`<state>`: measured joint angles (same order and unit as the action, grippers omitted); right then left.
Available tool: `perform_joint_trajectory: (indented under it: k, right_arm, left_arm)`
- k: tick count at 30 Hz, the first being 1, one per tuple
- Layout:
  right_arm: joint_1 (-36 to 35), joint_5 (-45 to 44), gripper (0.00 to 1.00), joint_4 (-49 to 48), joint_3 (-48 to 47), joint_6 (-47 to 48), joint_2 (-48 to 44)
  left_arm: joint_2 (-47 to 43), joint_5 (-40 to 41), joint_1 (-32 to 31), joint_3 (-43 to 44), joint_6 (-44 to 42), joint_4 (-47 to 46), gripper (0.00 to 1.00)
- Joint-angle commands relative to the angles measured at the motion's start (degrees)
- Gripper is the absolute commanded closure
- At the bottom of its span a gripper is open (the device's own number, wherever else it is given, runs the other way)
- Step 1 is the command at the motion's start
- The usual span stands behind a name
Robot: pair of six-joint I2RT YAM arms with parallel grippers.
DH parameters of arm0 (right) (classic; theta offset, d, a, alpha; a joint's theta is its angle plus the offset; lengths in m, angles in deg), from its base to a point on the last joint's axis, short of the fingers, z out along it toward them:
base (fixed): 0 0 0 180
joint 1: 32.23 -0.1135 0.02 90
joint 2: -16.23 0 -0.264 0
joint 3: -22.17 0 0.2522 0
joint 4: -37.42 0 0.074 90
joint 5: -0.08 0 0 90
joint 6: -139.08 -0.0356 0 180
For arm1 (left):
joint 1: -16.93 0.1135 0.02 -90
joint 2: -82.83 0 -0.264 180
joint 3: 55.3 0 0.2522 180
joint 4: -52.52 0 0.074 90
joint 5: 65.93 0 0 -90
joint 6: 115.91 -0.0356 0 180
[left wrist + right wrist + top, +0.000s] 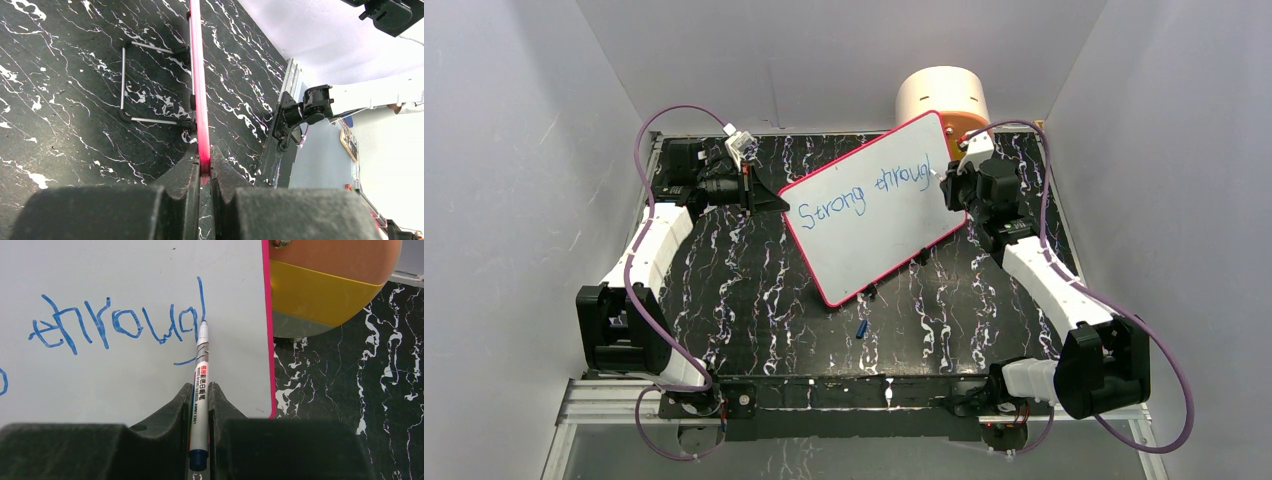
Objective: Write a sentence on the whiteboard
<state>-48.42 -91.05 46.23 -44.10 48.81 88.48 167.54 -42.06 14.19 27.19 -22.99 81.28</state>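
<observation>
- On the black marbled worktop [754, 300], between the two arms, one whiteboard [894, 240] sits skewed, its long axis running from the left arm's side toward the far right.
- Its face is white, with a thin pink-red frame and rounded corners.
- The sentence [861, 192] follows that long axis: one blue handwritten line of two words, "Strong" and "throug", plus one upright stroke after the g.
- The left pincer [202, 162] is pressed together on the board's pink edge.
- The right pincer [201, 392] pinches one marker [201, 372], which points away from the wrist, its tip touching the board at that upright stroke.
- One small blue piece [862, 328] lies near the board's near corner.
- One round drum [944, 95] stands beyond the far corner.
</observation>
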Motion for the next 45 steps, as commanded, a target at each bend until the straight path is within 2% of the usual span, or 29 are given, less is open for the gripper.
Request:
perform_joint_trajectory:
  k: [1, 23, 45]
  right_arm:
    - [0.1, -0.2, 1.00, -4.4, -3.7, -0.4, 0.5]
    - [0.5, -3.5, 1.00, -3.8, -4.0, 0.2, 2.1]
    - [0.5, -3.3, 1.00, 0.8, -0.2, -0.5, -1.0]
  left_arm:
    - [-3.1, -3.0, -0.2, 0.7, -0.7, 1.2, 1.00]
    - [-3.1, -2.8, -0.2, 0.7, -0.7, 1.2, 1.00]
    - [-3.3, -1.8, -0.2, 0.6, -0.7, 1.2, 1.00]
